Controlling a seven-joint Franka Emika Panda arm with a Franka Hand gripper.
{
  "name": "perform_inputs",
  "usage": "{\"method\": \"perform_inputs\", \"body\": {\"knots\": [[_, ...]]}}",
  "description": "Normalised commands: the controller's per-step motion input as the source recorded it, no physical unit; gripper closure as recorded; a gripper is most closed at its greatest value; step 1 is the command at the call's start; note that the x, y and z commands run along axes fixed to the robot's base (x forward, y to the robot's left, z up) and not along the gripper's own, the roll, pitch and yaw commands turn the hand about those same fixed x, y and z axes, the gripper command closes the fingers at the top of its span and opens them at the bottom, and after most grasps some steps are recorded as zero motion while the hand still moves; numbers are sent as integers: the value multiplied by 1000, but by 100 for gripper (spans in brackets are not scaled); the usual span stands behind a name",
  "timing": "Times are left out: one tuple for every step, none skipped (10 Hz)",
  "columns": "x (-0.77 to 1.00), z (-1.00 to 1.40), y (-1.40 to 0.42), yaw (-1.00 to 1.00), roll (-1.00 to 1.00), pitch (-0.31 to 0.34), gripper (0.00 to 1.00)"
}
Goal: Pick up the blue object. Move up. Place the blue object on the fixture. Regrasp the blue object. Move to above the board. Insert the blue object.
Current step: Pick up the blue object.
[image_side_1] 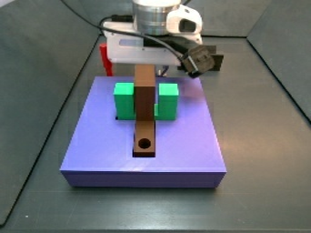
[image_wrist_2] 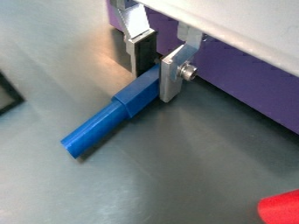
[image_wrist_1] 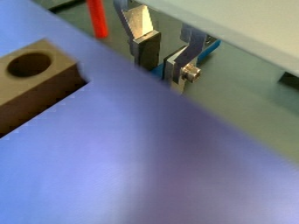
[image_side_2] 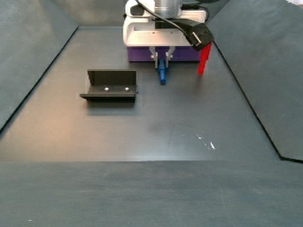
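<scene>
Gripper low at the floor just beside the board — silver fingers clamped on one end of the blue object. The peg lies flat on the grey floor, its free end pointing away from the slab. In a side view the red peg stands upright just beside the gripper; the fixture sits well apart. On the board — brown bar with hole, green blocks either side.

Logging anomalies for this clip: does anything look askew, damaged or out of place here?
Nothing stands out. The blue object lies flat on the floor beside the board, with the gripper around one end. The fixture stands upright.
</scene>
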Motion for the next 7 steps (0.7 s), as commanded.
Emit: {"method": "perform_inputs", "body": {"knots": [[0,0,0,0,0,0,100],[0,0,0,0,0,0,100],[0,0,0,0,0,0,100],[0,0,0,0,0,0,100],[0,0,0,0,0,0,100],[0,0,0,0,0,0,100],[0,0,0,0,0,0,100]]}}
